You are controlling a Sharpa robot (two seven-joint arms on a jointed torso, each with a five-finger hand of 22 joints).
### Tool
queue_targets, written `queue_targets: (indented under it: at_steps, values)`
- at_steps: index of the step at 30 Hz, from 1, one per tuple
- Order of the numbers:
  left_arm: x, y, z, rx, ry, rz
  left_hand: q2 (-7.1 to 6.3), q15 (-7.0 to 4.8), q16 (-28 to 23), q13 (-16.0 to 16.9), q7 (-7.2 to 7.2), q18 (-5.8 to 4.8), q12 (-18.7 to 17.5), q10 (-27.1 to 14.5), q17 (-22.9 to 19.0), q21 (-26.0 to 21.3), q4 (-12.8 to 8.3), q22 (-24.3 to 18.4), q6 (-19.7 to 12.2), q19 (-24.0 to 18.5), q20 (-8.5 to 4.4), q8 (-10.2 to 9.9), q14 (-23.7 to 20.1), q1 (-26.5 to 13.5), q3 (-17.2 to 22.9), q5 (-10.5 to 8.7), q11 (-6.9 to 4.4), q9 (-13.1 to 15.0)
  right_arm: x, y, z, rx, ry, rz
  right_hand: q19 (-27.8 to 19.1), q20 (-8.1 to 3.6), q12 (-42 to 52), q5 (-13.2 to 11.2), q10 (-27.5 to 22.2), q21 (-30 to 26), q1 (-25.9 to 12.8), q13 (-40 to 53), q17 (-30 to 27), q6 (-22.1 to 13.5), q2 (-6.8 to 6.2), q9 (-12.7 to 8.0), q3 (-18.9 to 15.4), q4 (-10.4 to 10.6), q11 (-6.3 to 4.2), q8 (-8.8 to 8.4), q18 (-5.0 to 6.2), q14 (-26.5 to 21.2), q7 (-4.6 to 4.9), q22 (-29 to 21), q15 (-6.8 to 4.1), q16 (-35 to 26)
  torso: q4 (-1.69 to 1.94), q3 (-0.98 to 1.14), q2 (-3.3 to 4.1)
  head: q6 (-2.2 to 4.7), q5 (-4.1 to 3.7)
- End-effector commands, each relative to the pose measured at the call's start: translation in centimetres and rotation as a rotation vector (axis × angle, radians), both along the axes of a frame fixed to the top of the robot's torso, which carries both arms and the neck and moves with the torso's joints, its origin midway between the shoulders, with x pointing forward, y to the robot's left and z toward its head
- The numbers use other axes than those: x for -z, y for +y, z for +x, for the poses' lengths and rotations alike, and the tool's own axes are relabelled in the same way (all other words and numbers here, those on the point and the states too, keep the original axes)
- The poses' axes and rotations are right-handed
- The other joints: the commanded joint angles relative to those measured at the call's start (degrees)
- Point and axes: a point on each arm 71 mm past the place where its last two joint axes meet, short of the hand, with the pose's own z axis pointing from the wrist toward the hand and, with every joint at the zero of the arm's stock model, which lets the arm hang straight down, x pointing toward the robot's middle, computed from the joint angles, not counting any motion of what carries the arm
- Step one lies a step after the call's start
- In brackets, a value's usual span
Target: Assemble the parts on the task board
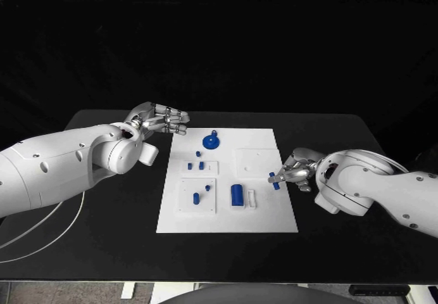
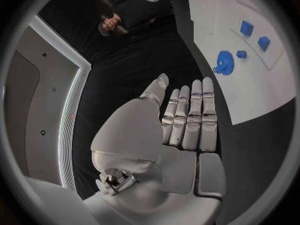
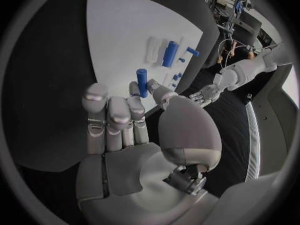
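Observation:
The white task board (image 1: pixel 264 215) lies in the middle of the black table. A blue gear (image 1: pixel 212 140) sits near its far edge, also seen as the gear (image 2: pixel 223 64) beyond my left hand's fingers. A large blue cylinder (image 1: pixel 237 194) lies near the board's right side, and several small blue parts (image 1: pixel 197 166) rest in the raised plates. My right hand (image 1: pixel 294 172) hovers at the board's right edge and pinches a short blue peg (image 1: pixel 272 177) between thumb and finger; the peg (image 3: pixel 142 82) stands above the board (image 3: pixel 125 35). My left hand (image 1: pixel 160 120) hangs off the board's far left corner, fingers straight, holding nothing.
A white cable (image 1: pixel 55 234) loops over the table at the left. Black table surface (image 1: pixel 347 240) surrounds the board on every side. My left hand (image 3: pixel 209 91) appears across the board in the right wrist view.

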Motion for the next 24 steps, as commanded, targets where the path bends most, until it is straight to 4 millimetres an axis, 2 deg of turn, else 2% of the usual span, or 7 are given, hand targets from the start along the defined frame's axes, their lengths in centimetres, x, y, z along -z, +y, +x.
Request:
queue_targets:
  at_steps: [1,12,24]
  values:
    - [-0.1,-0.3,0.0,0.013,-0.002,-0.007,0.22,0.05,-0.2,0.0,-0.18,0.11,0.0,-0.2,0.1,0.2,0.5,-0.1,-0.4,0.4,-0.07,0.1,-0.1,0.6,0.0,-0.01,0.01,0.0,0.4,1.0,-0.1,0.003,0.007,0.056,3.2,-0.26,-0.3,0.4,0.4,0.3,-0.1,0.0,-0.1,0.4,-0.39,0.0,-0.2,0.5,-0.01,0.01,-1.02,0.1,0.15,4.8,-0.27,0.2,0.0,-0.03,-0.01,0.01,0.09]
    - [-0.1,-0.5,-0.1,0.017,-0.002,-0.008,0.13,0.05,-0.2,0.0,-0.18,0.11,0.0,-0.3,0.1,0.2,0.6,-0.1,-0.4,0.4,-0.07,0.1,-0.2,0.6,0.2,0.04,0.01,0.0,2.9,4.2,-0.9,-0.027,0.085,0.107,3.2,-0.24,-0.5,0.4,0.4,0.2,0.0,0.2,-0.3,0.3,-0.12,0.0,-0.7,0.6,0.01,0.02,-0.96,0.1,0.15,4.8,-0.26,0.1,0.05,0.13,0.06,-0.08,0.5]
    - [0.0,-0.4,-0.1,0.017,0.0,-0.008,0.13,0.05,-0.2,0.0,-0.18,0.11,0.0,-0.3,0.1,0.2,0.6,-0.1,-0.4,0.4,-0.07,0.1,-0.2,0.6,0.2,0.04,0.01,0.0,3.6,5.1,-1.1,-0.041,0.109,0.114,3.2,-0.18,-0.6,0.4,0.4,0.2,-0.2,0.4,-0.5,0.2,0.1,0.0,-1.1,0.4,0.04,0.0,-0.89,0.0,0.17,4.8,-0.24,0.1,-0.05,0.16,0.05,-0.16,0.92]
